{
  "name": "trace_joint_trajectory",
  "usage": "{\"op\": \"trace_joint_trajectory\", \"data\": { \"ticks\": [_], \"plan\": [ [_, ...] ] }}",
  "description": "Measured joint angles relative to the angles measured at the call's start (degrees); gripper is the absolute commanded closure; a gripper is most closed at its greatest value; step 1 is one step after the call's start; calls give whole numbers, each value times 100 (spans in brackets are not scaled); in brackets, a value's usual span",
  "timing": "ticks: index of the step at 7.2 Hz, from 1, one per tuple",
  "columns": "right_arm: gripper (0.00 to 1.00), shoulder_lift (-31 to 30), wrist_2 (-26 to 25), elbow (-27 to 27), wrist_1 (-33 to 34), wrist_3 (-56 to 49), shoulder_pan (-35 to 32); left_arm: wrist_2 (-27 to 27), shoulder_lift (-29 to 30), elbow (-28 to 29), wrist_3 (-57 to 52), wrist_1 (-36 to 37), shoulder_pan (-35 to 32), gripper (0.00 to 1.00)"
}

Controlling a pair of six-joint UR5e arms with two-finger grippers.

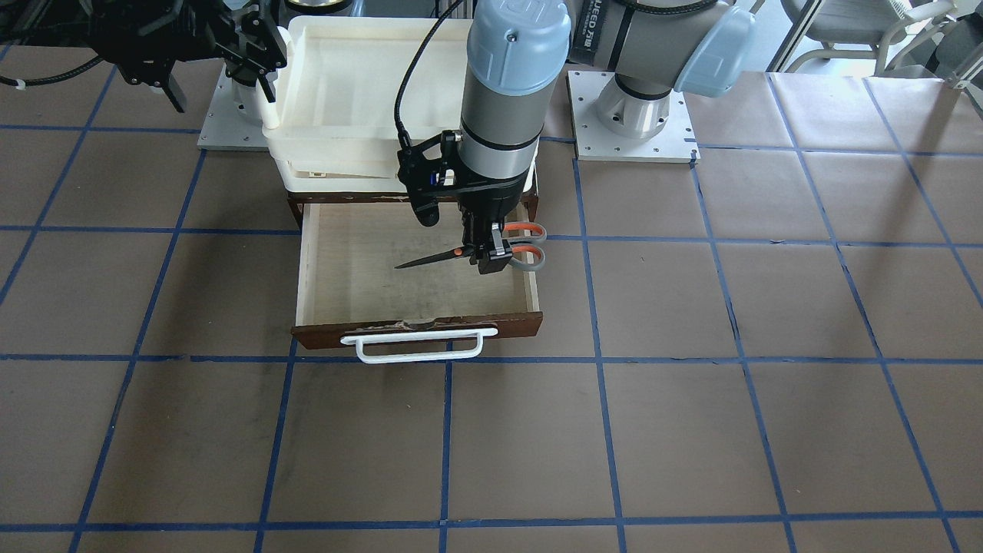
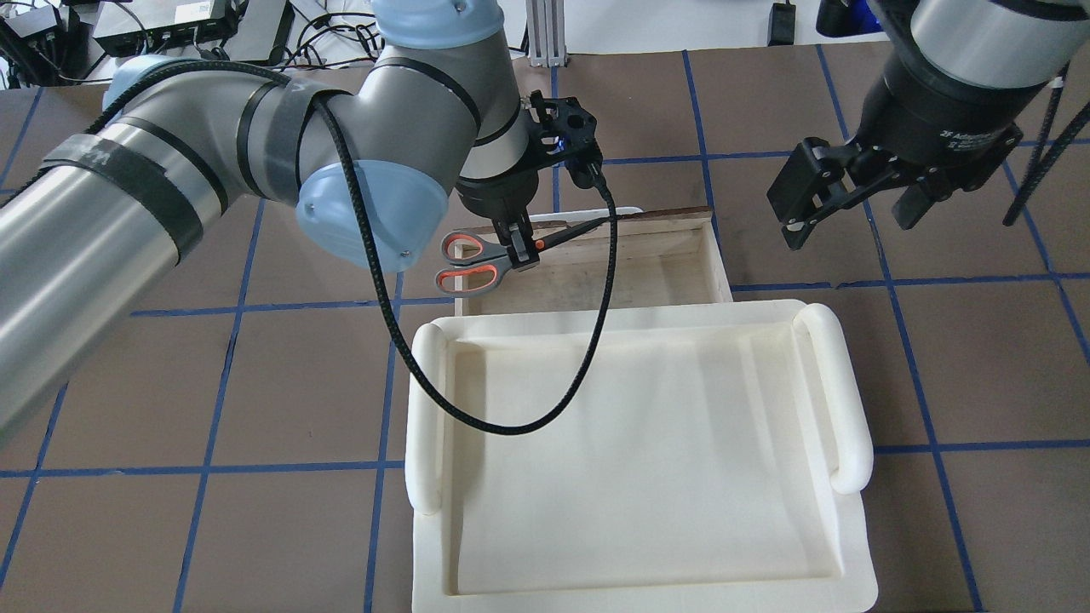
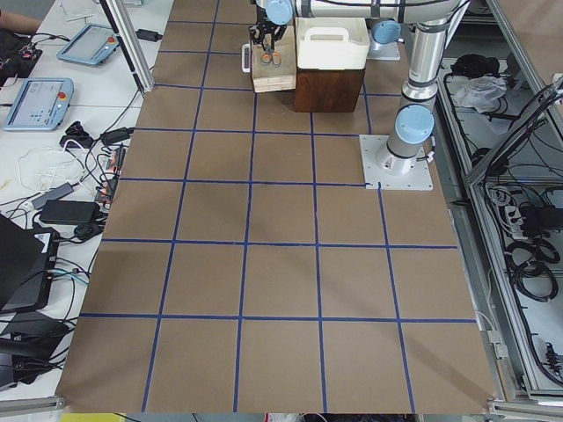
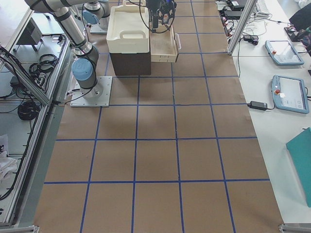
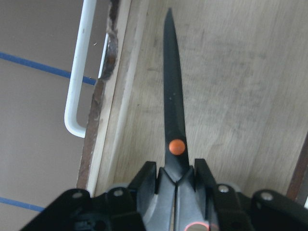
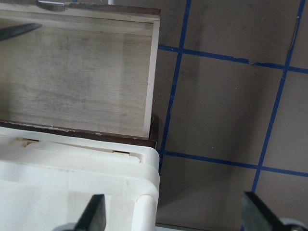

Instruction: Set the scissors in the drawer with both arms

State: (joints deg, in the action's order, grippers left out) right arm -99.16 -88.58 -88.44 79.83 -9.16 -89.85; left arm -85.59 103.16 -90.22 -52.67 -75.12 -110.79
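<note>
The scissors (image 1: 441, 258) have grey handles lined orange and dark blades. My left gripper (image 1: 489, 259) is shut on them near the pivot and holds them level over the open drawer (image 1: 369, 269). The blades point across the pale plywood floor. The handles (image 2: 468, 264) stick out over the drawer's side wall. In the left wrist view the blades (image 5: 173, 106) run along the inside of the drawer front, beside the white bar handle (image 5: 79, 82). My right gripper (image 2: 856, 213) is open and empty, above the table beside the drawer's other end; its fingertips (image 6: 94, 216) show wide apart.
A cream-white plastic tray (image 2: 647, 460) sits on top of the brown cabinet (image 4: 130, 60) that the drawer slides out of. The drawer front and its white handle (image 1: 418, 346) stick out over the brown table with blue grid lines. A black cable (image 2: 596, 340) from my left wrist hangs over the tray.
</note>
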Motion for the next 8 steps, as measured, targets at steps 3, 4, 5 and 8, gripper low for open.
{"op": "trace_joint_trajectory", "data": {
  "ticks": [3, 4, 5, 8],
  "plan": [
    [0, -39, 44, -21, 424, 121, -10, 29, 364, 1, 121, 253, -193, 100],
    [0, -3, 17, -35, 498, 110, -11, 25, 468, -2, 125, 343, -255, 79],
    [0, 40, 2, -55, 553, 115, -13, 22, 536, -19, 124, 383, -313, 53],
    [0, 82, 23, -114, 770, 163, -15, 44, 592, -34, 183, 410, -382, 19]
  ]
}}
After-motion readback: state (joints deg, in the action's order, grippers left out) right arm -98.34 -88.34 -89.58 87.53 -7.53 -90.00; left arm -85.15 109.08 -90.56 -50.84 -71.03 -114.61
